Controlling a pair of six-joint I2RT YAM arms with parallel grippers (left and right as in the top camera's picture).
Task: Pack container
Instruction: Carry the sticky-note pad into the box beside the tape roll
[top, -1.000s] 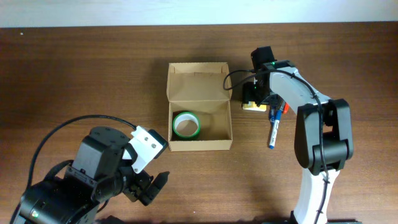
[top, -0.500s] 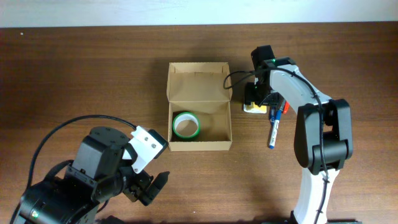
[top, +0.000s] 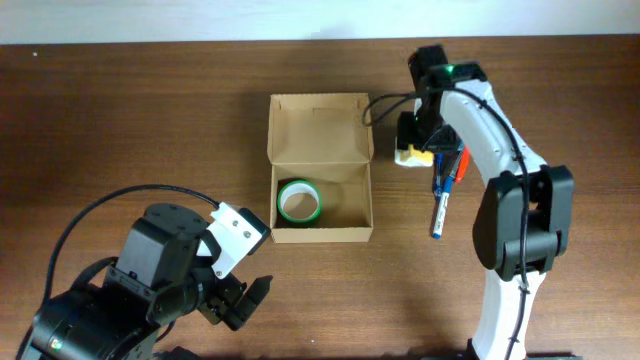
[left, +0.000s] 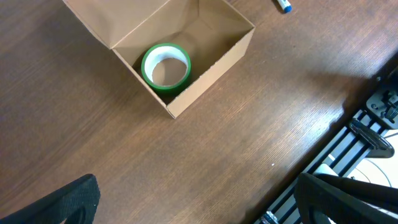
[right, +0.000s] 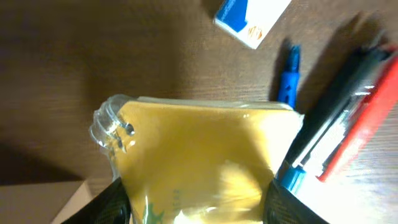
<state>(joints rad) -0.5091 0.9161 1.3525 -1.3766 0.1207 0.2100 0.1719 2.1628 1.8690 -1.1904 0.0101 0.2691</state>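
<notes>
Nearest, the left claw (top: 252, 298) rests wide open and holds nothing, at about 7 o'clock from the container (top: 320, 236). The container stands open in the middle of the worktop (top: 120, 120). Its flap lid (top: 318, 125) is up on the 12 o'clock side, and a green tape roll (top: 299, 200) lies in its 9 o'clock half. Farther, at 2 o'clock from the box, the right claw (top: 413, 151) grips a yellow pouch (right: 199, 149) just beside some pens (top: 438, 213). To do this step well, I think the pouch must travel toward 9 o'clock, pass high over the box wall, and be released in the free 3 o'clock half, beside the roll and not on it.
</notes>
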